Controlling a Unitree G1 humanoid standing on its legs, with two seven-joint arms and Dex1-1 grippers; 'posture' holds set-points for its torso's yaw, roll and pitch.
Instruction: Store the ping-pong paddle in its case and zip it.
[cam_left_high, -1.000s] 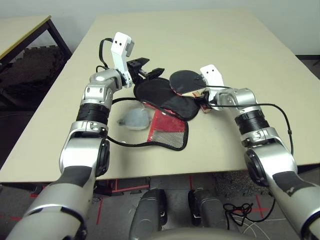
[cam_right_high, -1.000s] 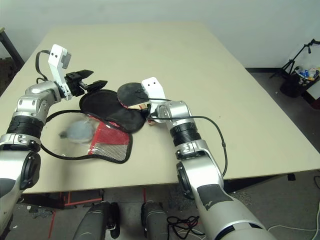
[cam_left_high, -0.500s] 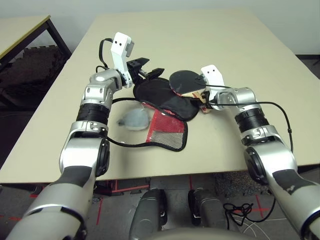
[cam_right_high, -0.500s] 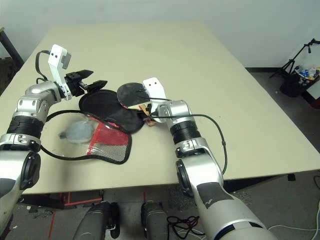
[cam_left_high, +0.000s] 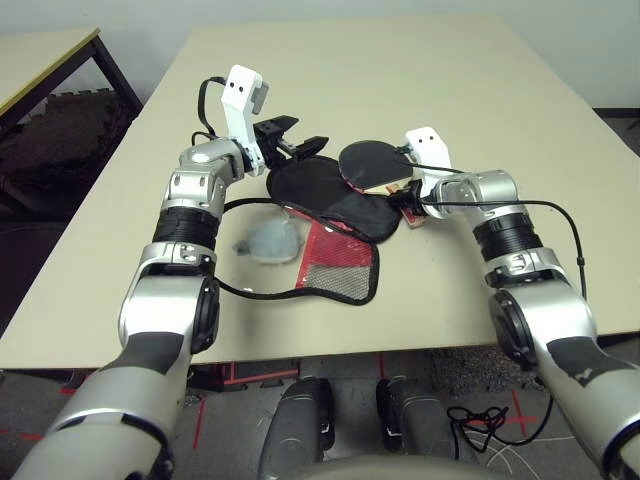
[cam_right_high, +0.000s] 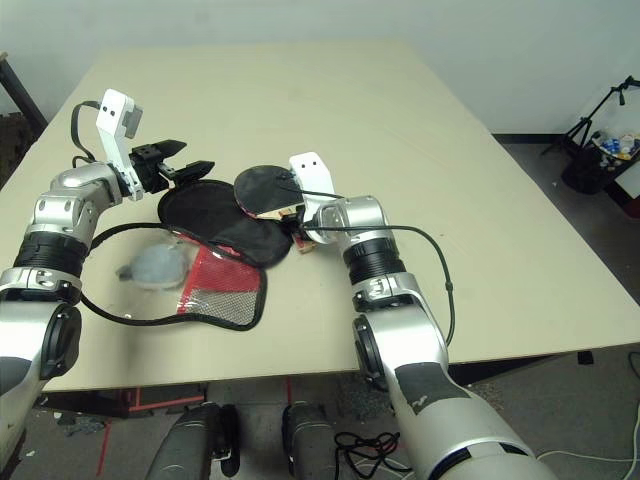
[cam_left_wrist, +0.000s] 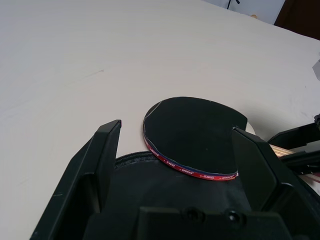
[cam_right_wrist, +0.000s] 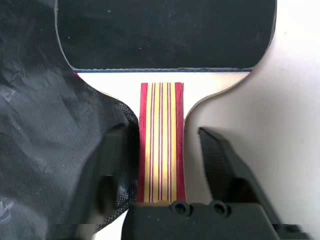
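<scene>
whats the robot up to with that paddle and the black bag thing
It is packing the ping-pong paddle into its case. The right claw sits open with a finger on either side of the paddle's striped handle. The left claw is open at the case's far edge. The paddle lies partly on top of the case, not yet inside. A grey soft lump rests within the case's open clear flap.
</scene>
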